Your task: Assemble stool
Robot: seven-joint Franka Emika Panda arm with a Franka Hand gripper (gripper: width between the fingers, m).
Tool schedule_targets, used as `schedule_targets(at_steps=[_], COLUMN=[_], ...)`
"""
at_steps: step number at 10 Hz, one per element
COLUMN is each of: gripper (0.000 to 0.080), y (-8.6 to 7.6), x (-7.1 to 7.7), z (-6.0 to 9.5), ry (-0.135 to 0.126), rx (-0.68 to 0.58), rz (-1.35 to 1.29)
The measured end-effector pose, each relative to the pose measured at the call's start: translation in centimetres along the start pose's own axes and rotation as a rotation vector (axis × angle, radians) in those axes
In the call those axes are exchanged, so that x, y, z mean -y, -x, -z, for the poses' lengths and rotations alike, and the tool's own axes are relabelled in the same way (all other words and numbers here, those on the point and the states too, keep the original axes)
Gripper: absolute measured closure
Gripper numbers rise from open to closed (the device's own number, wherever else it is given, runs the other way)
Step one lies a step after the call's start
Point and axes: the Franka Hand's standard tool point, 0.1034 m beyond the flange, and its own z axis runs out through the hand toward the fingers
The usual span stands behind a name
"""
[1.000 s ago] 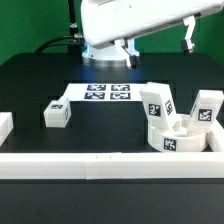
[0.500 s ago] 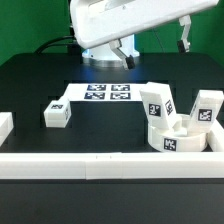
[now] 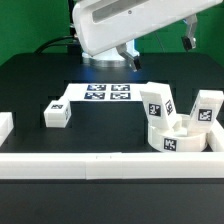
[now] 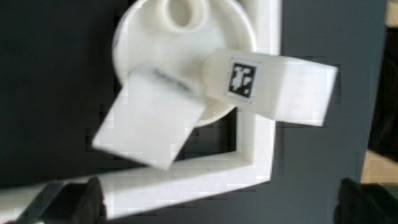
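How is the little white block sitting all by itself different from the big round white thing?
The lone leg is small and blocky; the seat is a bigger round disc. The lone leg lies on the black table toward the exterior view's left with nothing on it; the seat sits toward the right with two more legs sticking up from it. Both are white and wear black-and-white tags.

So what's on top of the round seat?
A leg and a second leg stick up from the seat. Their lower ends are hidden, so the joints cannot be seen. The third leg lies apart.
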Motion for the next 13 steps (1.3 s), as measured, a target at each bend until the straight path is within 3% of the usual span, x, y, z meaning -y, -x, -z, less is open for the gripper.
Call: schedule_targets(at_steps=[5, 6, 8, 10, 13], gripper=[0.0151, 0.0151, 0.0151, 0.0151, 0.0151], y=[-0.1, -0.5, -1.0, -0.9, -0.8], x=[0.1, 0.0, -0.3, -0.9, -1.3], z=[-0.3, -0.6, -1.5, -2.0, -3.1], ry=[0.016, 0.057, 0.097, 0.098, 0.099], rx=[0.002, -0.017, -0.04, -0.026, -0.034], rz=[0.367, 0.529, 0.736, 0.899, 0.896])
